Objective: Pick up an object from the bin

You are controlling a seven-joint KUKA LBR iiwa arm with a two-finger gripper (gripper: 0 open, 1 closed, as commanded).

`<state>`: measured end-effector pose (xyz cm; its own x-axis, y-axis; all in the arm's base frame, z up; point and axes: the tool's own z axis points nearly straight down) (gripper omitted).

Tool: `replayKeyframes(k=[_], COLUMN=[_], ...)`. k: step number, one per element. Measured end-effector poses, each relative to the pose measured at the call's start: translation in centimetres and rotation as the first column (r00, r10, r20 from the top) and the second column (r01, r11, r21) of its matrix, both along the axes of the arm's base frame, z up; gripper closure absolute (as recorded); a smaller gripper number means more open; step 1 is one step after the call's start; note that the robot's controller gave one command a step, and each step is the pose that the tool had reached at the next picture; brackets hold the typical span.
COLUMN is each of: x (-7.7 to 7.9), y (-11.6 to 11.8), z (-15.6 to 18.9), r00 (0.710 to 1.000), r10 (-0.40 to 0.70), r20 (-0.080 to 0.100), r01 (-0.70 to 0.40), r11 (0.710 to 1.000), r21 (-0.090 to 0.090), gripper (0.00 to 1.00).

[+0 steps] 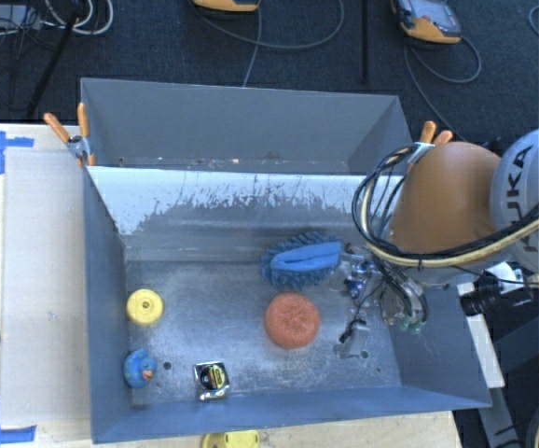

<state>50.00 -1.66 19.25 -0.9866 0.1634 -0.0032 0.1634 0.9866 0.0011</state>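
Observation:
My gripper (352, 332) hangs low at the right side of the bin, just above the floor under the arm's wrist. Just left of it lies a round orange-red disc (292, 320), close by but apart from it. A blue brush (302, 258) lies up and to the left of the gripper, near the bin's back wall. Nothing shows in the gripper.
At the bin's left lies a yellow round thing (145, 307), with a small blue thing (139, 369) below it in the front left corner. A small black and yellow tape measure (212, 378) sits by the front wall. The arm's orange cover and cables hang over the right wall.

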Motion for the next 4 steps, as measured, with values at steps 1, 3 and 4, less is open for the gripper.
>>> replayKeyframes(k=[1, 3, 4], x=[0.0, 1.6, 3.9], y=[0.0, 2.4, 4.4], z=[-0.2, -10.2, -11.9], r00=[1.000, 0.997, 0.990], r10=[0.002, -0.075, -0.140], r20=[-0.003, 0.000, 0.011], r01=[-0.002, 0.075, 0.140], r11=[1.000, 0.997, 0.990], r21=[-0.001, 0.000, 0.000], gripper=[0.00, 0.00, 1.00])
